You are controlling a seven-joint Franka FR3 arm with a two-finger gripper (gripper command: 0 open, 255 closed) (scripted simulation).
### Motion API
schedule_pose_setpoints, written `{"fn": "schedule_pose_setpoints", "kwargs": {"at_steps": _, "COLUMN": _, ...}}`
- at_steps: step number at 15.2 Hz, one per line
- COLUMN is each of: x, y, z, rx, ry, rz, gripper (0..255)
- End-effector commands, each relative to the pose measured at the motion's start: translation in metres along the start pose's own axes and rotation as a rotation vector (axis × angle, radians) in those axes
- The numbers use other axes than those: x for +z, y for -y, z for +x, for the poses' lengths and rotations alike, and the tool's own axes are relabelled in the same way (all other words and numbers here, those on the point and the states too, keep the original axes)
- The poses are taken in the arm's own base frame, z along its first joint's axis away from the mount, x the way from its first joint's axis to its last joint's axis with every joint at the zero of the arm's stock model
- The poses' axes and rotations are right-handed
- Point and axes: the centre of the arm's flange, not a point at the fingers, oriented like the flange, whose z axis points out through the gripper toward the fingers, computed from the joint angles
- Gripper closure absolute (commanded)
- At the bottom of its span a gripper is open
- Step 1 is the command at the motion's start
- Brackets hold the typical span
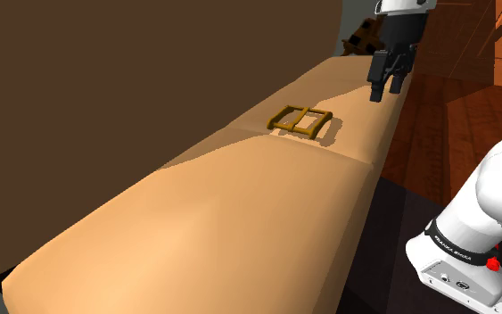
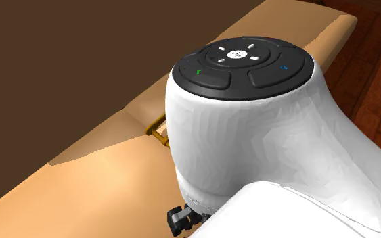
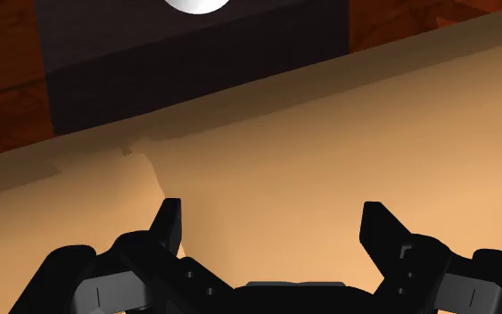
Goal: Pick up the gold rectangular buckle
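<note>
The gold rectangular buckle point(image 1: 300, 121) lies flat on a tan cushioned seat point(image 1: 240, 205), near the seam between two cushions. My black gripper point(image 1: 386, 89) hangs above the seat's far end, to the shoulder view's right of the buckle and well apart from it. In the wrist view its fingers point(image 3: 167, 227) stand wide apart over bare tan cushion with nothing between them. In the second exterior view the white arm hides most of the buckle; a small gold corner point(image 2: 159, 133) peeks out beside it.
A dark brown backrest point(image 1: 133, 80) rises along the seat's left in the shoulder view. Reddish wooden floor point(image 1: 454, 116) lies to the right. The robot's white base point(image 1: 472, 241) stands at the lower right. A dark box point(image 3: 195, 53) sits beyond the seat edge in the wrist view.
</note>
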Motion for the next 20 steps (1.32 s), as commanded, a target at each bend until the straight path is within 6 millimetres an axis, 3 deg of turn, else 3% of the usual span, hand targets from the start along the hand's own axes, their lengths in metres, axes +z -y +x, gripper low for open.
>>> {"fn": "schedule_pose_setpoints", "kwargs": {"at_steps": 1, "x": 0.0, "y": 0.0, "z": 0.0, "rx": 0.0, "ry": 0.0, "rz": 0.0, "gripper": 0}}
{"fn": "schedule_pose_setpoints", "kwargs": {"at_steps": 20, "x": 0.111, "y": -0.009, "z": 0.204, "rx": 0.037, "ry": -0.133, "rz": -0.045, "gripper": 0}}
